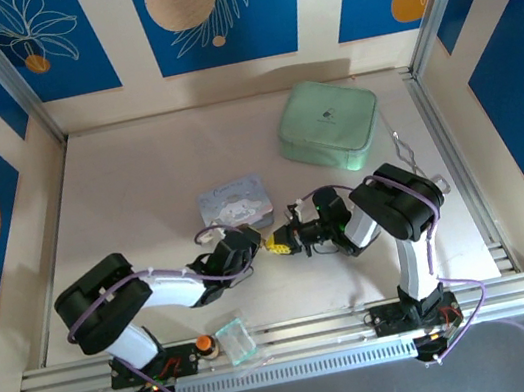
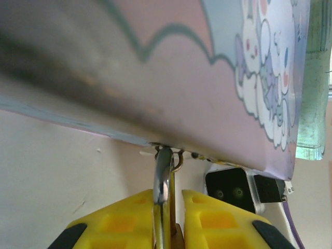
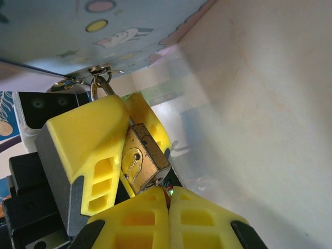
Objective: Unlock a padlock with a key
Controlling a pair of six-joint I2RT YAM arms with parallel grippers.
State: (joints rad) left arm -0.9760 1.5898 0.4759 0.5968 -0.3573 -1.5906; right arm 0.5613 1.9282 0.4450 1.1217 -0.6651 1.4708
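On table (image 1: 137, 177), mint case (image 1: 328, 128) at 1 o'clock from centre. Near centre, cartoon tin (image 1: 233, 204). At tin's 5 o'clock, left gripper (image 2: 168, 199), jaws clamped on padlock (image 3: 142, 158), its shackle (image 2: 163, 174) just beside tin's edge. From 3 o'clock, right gripper (image 3: 168, 199), jaws pressed together, tips at padlock's base.
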